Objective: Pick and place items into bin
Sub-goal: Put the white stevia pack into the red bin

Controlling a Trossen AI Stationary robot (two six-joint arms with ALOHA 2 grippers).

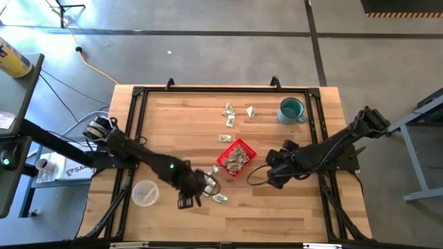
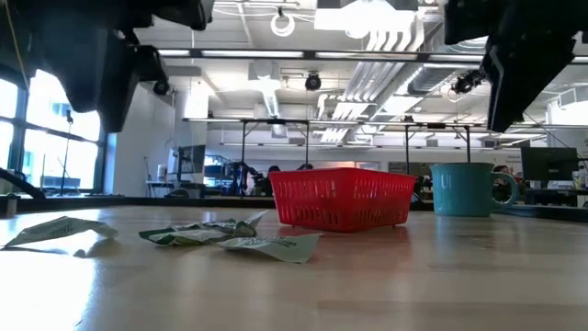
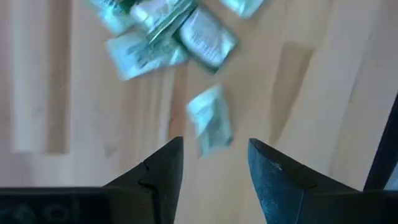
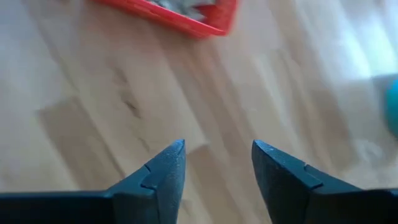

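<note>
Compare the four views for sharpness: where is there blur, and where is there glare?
Left wrist view: the packets are smeared with blur. Right wrist view: the red basket is soft. Low view: bright windows, crisp basket. High view: evenly lit, sharp.

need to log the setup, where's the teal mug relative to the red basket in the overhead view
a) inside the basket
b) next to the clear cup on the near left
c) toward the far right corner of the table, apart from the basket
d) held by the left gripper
c: in the high view the teal mug stands by the far right corner, clear of the red basket, which sits near the table's middle.
</note>
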